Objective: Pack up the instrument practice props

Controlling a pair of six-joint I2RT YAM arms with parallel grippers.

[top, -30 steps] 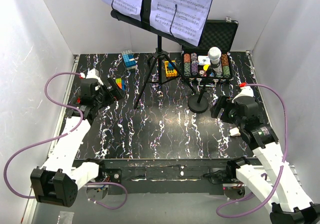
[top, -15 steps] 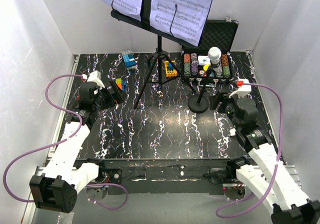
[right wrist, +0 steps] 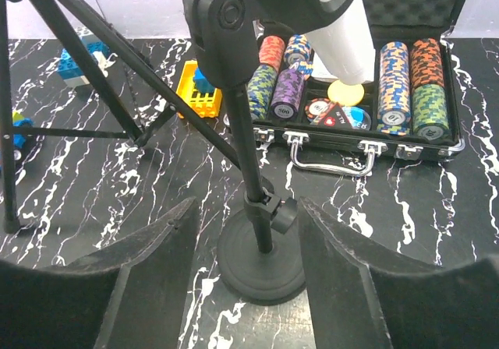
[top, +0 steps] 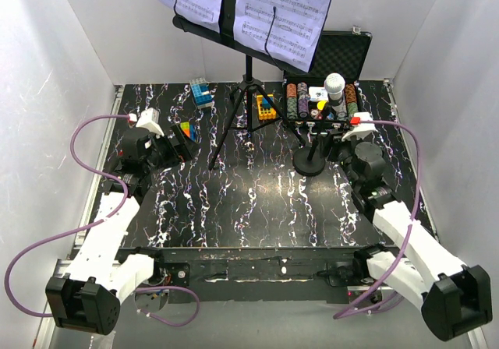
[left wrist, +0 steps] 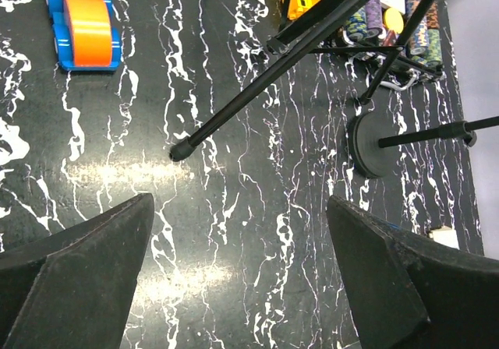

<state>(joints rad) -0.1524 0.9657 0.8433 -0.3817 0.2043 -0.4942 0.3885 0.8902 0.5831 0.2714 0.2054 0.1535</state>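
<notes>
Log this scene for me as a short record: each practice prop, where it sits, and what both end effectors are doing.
music stand: upright at the back, legs spread
sheet music: on the stand's desk
microphone: upright, in front of the open chip case
left end effector: open, empty, facing a stand leg
right end effector: open, empty, facing the microphone's pole
packed: nothing yet

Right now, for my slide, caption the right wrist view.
Open right gripper faces the microphone stand's round black base, poker chip case behind.
</notes>
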